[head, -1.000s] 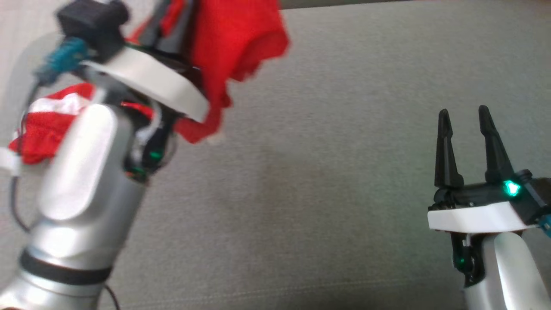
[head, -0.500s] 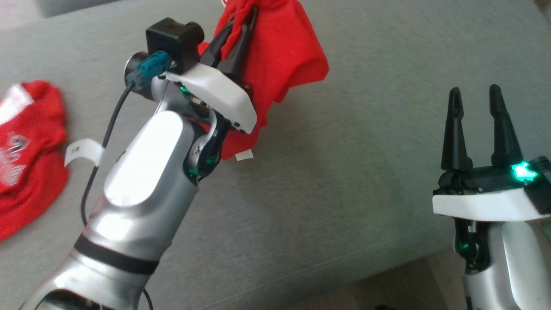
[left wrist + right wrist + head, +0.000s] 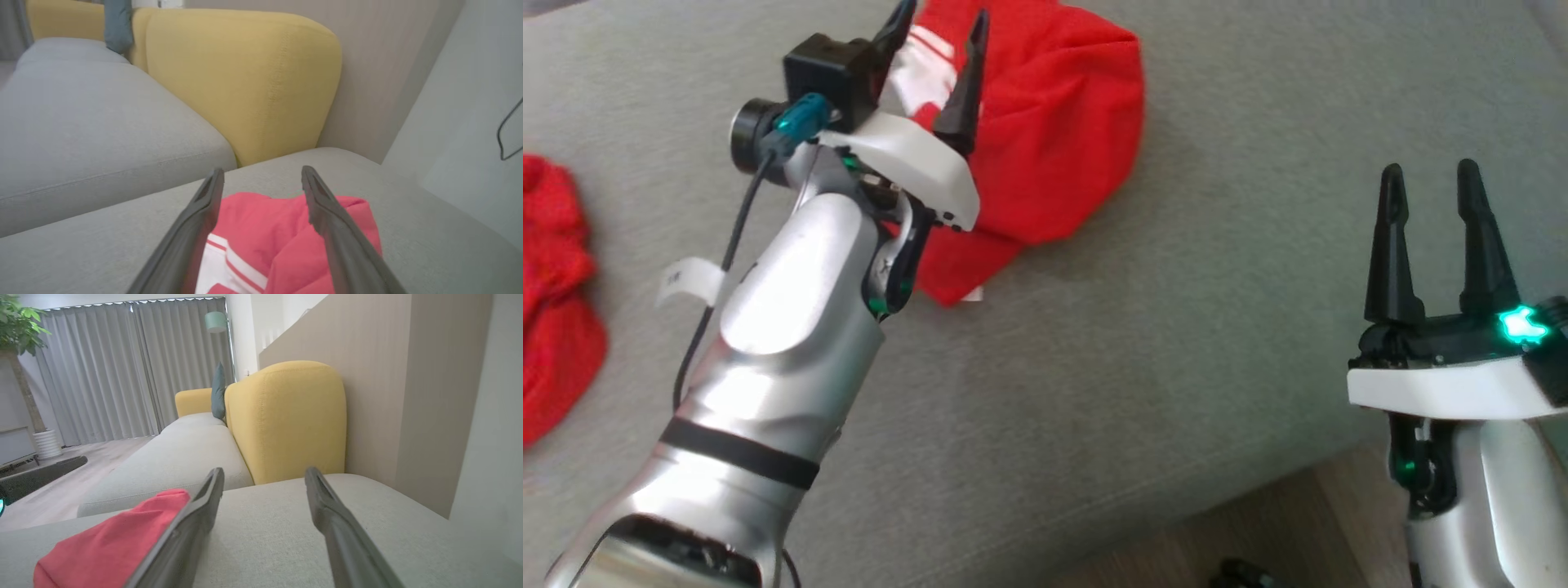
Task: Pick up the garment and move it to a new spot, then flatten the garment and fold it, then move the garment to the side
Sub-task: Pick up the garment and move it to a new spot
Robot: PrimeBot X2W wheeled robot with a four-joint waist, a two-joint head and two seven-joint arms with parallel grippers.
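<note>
The garment lies crumpled on the grey seat cushion, toward its far edge, red with some white stripes. You see the left gripper just above it, the two fingers spread wide and holding nothing. The right gripper hovers near the front edge, well apart from the garment, also wide open and empty. A second red cloth lies toward the cushion's left side.
</note>
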